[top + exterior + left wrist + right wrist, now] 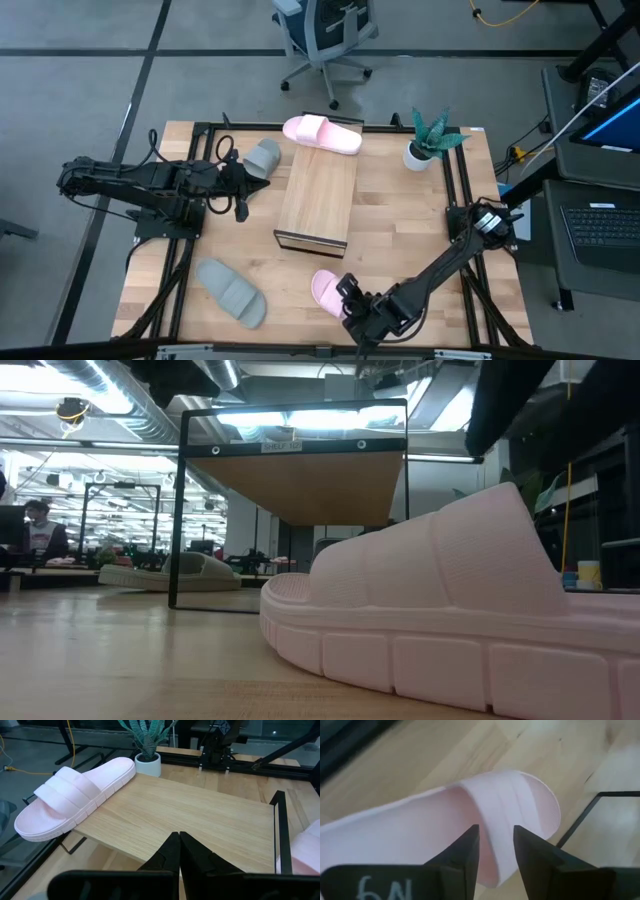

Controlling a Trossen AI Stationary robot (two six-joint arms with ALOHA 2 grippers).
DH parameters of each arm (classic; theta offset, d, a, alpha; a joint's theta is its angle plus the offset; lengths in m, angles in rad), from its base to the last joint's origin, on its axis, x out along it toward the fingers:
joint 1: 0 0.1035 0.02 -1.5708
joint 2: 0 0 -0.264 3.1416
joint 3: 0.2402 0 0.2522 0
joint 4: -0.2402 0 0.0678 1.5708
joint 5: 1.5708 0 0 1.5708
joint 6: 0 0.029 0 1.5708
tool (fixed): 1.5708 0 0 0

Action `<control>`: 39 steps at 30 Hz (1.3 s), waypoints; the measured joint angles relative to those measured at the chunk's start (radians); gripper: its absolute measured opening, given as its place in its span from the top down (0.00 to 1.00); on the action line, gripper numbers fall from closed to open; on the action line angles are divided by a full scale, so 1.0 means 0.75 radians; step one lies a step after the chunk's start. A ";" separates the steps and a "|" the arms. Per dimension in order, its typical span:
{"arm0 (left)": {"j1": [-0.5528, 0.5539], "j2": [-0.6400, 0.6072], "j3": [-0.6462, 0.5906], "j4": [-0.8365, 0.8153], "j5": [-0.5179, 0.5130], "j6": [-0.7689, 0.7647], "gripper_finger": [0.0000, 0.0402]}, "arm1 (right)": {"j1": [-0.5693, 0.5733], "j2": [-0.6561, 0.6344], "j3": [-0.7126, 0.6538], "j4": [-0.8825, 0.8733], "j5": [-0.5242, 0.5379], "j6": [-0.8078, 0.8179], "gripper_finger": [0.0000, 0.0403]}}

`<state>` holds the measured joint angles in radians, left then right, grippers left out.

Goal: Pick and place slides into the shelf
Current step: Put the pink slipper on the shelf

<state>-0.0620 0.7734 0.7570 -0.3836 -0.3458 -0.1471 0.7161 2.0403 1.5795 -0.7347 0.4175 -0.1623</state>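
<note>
The light-wood shelf [316, 200] stands mid-table. One pale pink slide [322, 134] lies across its far end, also seen in the left wrist view as the pink slide [75, 797]. A second pink slide [325, 290] lies sole-down on the table by the near edge and fills the low view [450, 610]. My right gripper [350, 297] is at this slide's strap. One grey-green slide [262, 158] lies left of the shelf's far end, another [232, 292] near the near-left corner. My left gripper [240, 185] is shut beside the shelf's left side, touching nothing. My right gripper [496, 845] is part open over the near pink slide, at the free edge of its wide strap [495, 822]. Both fingers are still above the slide, one on each side of the strap's edge. The fingers slant in from the near right. The slide's sole rests on the table.
A potted plant [428, 145] stands at the far right of the table. Dark metal frame rails [455, 185] run along the table's edges. An office chair [325, 35] stands beyond the far edge. Bare wood lies right of the shelf.
</note>
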 joint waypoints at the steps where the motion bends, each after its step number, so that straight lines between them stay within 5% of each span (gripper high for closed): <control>1: 0.000 -0.001 0.000 0.000 0.000 0.000 1.00 | 0.000 0.004 0.000 -0.007 0.000 -0.001 0.70; 20: 0.000 0.000 0.000 -0.002 0.000 0.000 1.00 | -0.004 0.063 0.000 0.005 0.115 -0.036 0.70; 33: 0.000 -0.001 0.000 -0.002 0.000 0.000 1.00 | -0.004 0.062 0.000 0.007 0.121 -0.032 0.95; 39: 0.000 -0.001 0.000 -0.002 0.000 0.000 1.00 | -0.004 0.061 0.000 0.007 0.119 -0.030 0.98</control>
<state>-0.0620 0.7731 0.7570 -0.3851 -0.3458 -0.1471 0.7128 2.0861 1.5795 -0.7298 0.5069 -0.1848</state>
